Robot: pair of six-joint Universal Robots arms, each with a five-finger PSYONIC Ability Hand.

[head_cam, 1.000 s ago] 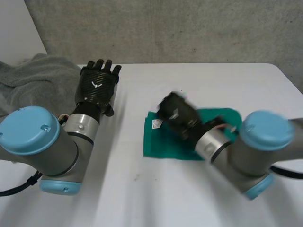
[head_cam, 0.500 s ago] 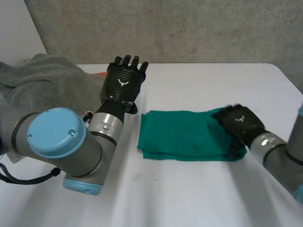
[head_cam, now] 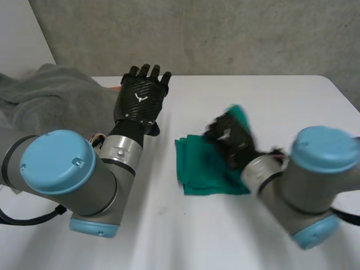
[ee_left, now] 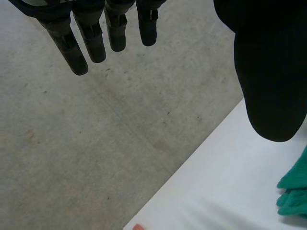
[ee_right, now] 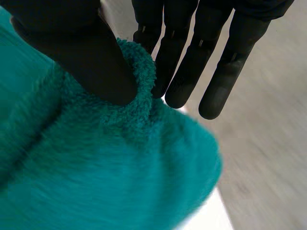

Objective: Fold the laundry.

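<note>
A green towel (head_cam: 203,169) lies folded on the white table (head_cam: 270,95), right of centre. My right hand (head_cam: 229,136) hovers over its middle, shut on one edge, which it lifts so that a green tip sticks up past the hand. In the right wrist view the thumb (ee_right: 81,48) pinches a roll of the green towel (ee_right: 100,182) against the fingers (ee_right: 189,67). My left hand (head_cam: 140,100) is raised above the table to the left of the towel, open with straight fingers (ee_left: 88,40) and empty; a bit of the green towel (ee_left: 293,191) lies beside its thumb.
A pile of grey towels (head_cam: 50,98) lies at the table's left side, behind my left arm. A small orange-red thing (head_cam: 115,88) peeks out beside the pile. Behind the table's far edge stands a concrete wall (head_cam: 225,34).
My right hand has carried the towel's right end leftward over the cloth, so the towel now looks shorter. My left hand has drifted slightly left.
</note>
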